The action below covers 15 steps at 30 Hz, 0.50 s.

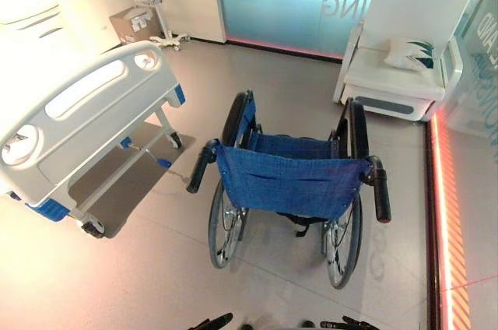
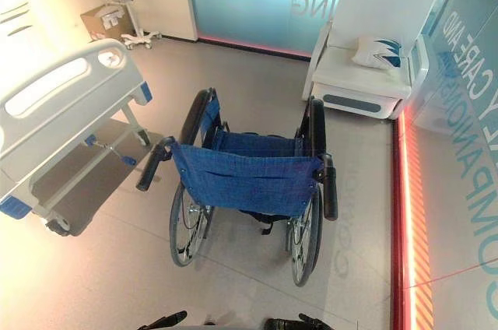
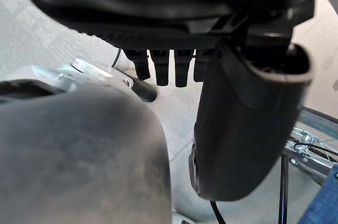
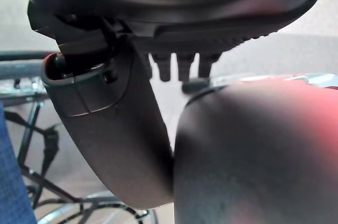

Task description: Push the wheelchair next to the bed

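Note:
A wheelchair (image 1: 292, 182) with a blue cloth seat and backrest stands mid-floor with its back toward me. Its black push handles stick out at the left (image 1: 199, 170) and the right (image 1: 381, 194). The white hospital bed (image 1: 85, 112) stands to the left, its footboard about a wheel's width from the chair. My left hand (image 1: 212, 322) and right hand (image 1: 354, 324) hang low at the near edge, behind the wheelchair and apart from the handles. Both are open and hold nothing. In the left wrist view a chair wheel (image 3: 311, 150) shows past the straight fingers (image 3: 158, 68).
A white armchair (image 1: 405, 42) with a pillow (image 1: 410, 54) sits at the back right, beside a frosted glass wall (image 1: 288, 3). A wheeled stand (image 1: 152, 3) and a cardboard box (image 1: 132, 22) are at the back left. A red lit strip (image 1: 447, 213) runs along the floor on the right.

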### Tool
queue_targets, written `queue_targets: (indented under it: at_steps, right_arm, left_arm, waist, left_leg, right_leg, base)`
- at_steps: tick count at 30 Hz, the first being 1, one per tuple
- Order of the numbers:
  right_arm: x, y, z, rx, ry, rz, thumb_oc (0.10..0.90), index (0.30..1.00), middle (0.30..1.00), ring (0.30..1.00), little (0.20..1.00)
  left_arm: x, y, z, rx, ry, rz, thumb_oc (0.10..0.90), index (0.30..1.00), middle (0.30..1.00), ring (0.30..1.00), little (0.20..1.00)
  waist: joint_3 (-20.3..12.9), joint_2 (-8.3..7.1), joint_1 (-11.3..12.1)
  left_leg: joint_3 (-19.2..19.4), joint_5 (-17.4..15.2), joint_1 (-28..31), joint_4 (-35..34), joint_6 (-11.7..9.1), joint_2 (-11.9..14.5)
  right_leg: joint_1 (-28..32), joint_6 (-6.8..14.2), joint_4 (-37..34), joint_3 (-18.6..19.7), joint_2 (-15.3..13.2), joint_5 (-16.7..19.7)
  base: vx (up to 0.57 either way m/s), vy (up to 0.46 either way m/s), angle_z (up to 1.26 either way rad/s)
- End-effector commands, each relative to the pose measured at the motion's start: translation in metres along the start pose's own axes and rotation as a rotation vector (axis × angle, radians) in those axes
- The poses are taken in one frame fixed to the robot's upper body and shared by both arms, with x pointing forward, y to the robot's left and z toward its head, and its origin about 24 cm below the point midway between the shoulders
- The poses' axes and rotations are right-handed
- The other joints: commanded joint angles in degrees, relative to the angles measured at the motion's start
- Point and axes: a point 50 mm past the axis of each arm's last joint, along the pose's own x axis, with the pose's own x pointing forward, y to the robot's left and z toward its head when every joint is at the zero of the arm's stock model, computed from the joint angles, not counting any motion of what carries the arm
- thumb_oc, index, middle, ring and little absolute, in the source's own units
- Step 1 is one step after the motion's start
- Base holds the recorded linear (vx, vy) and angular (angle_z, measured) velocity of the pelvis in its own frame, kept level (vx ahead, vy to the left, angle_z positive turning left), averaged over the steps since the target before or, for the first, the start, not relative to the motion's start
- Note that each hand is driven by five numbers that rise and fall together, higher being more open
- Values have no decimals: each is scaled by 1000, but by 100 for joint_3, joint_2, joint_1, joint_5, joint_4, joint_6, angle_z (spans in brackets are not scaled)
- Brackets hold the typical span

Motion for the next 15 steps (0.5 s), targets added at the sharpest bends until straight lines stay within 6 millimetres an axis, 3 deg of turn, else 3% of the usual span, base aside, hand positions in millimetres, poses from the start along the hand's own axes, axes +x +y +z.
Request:
queue_targets:
  at_steps: [1, 15]
  right_arm:
    - [2, 10, -16, -17, 48, -1, 800, 900, 900, 900, 900]
    - [2, 8, -15, -21, 42, -17, 800, 900, 900, 900, 900]
  left_arm:
    - [3, -15, 1, 13, 31, -56, 800, 900, 900, 900, 900]
    - [3, -12, 1, 42, 59, -1, 800, 900, 900, 900, 900]
  waist:
    - [27, -63, -40]
    - [14, -56, -106]
  left_leg:
    - [292, 116, -296, -34, 67, -218]
    - [384, 67, -172, -34, 68, -180]
  right_leg:
    - [-44, 197, 15, -141, -312, 231]
    - [60, 183, 15, -101, -307, 182]
  base:
    - [0, 0, 0]
    - [0, 0, 0]
